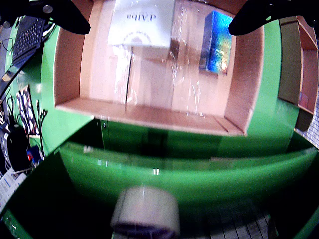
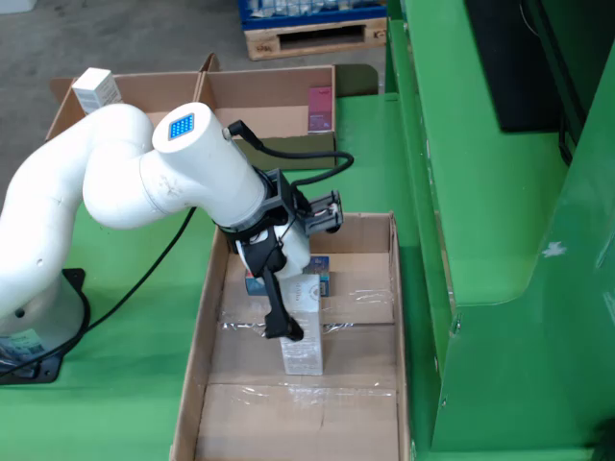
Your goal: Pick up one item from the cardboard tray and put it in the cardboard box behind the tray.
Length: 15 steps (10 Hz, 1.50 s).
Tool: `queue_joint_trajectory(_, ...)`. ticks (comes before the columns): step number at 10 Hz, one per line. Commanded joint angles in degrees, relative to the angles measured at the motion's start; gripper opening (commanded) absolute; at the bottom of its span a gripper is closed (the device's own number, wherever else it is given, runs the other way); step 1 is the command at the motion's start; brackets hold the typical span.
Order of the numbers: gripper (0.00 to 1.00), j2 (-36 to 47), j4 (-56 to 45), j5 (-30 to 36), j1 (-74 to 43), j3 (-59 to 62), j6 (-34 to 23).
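Observation:
The still view shows a long cardboard tray (image 2: 197,365) on a green table. In it lie a white carton (image 2: 306,336) and, behind it, a blue box (image 2: 320,274). My gripper (image 2: 291,322) hangs above the tray, with one black finger (image 2: 277,312) over the white carton. In the wrist view the white carton (image 1: 142,22) lies between my two black fingertips and the blue box (image 1: 217,42) is near the right one. There the gripper (image 1: 159,25) is open, holding nothing. An open cardboard box (image 2: 269,91) stands behind the tray.
The box behind holds a pink packet (image 2: 320,108); a second box to its left holds a small white carton (image 2: 96,88). A tall green machine frame (image 2: 480,240) borders the tray's right side. In the wrist view I see a keyboard (image 1: 27,35) and a tape roll (image 1: 144,211).

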Motion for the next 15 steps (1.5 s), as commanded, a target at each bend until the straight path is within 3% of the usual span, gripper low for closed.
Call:
queue_joint_trajectory(1, 1.0, 2.3, -11.0, 0.0, 0.1, 1.5, -0.2)
queue_joint_trajectory(14, 1.0, 2.3, -11.0, 0.0, 0.1, 1.5, -0.2)
queue_joint_trajectory(15, 1.0, 0.6, -3.1, -1.6, 0.6, 1.5, 0.2)
